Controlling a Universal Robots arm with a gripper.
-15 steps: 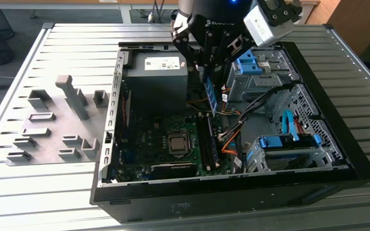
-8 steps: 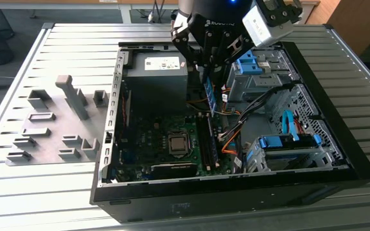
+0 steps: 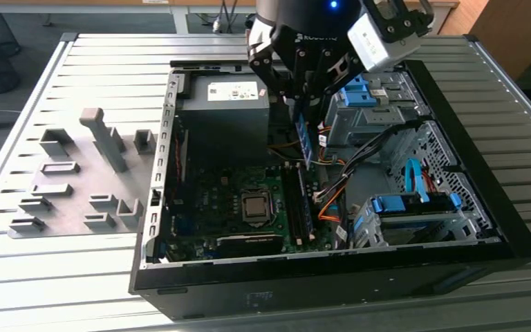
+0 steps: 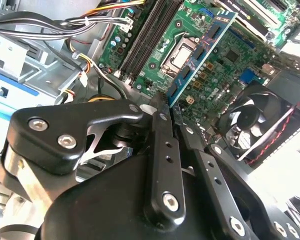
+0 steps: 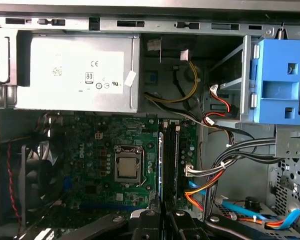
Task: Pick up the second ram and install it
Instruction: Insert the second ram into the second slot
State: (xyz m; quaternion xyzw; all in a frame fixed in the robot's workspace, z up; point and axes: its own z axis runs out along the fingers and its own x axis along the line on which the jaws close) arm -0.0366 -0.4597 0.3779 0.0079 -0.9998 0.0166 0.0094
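Slatted grey metal table (image 3: 63, 277) carried the lot. Biggest item on it was the open black tower computer case (image 3: 339, 287), lying on its side with the lid off. Grey plastic holder blocks (image 3: 104, 142) sat on the exterior view's left, right beside the case.

Inside were a boxy grey power supply (image 5: 75, 75), a green motherboard (image 5: 90, 150), a round black cooling fan (image 4: 254, 125) and a square silver processor socket (image 5: 127, 167).

Black two-finger gripper (image 4: 165, 102) was over the case interior, clenched on the second ram (image 4: 202, 55), a thin blue-teal circuit-board stick. The fingers pinched its flat faces, and most of the stick jutted past the fingertips. The stick was above the motherboard, close to the long black memory slots (image 5: 172, 160) and roughly in line with them. It looked unseated, with no slot contact I could make out.

Handling read: light, stiff, thin and fragile. It won't sag, but side load could crack or skew it. The faces are smooth, so it could pivot in the pinch. Safest hold is on bare board, clear of the chips, label and contact row.
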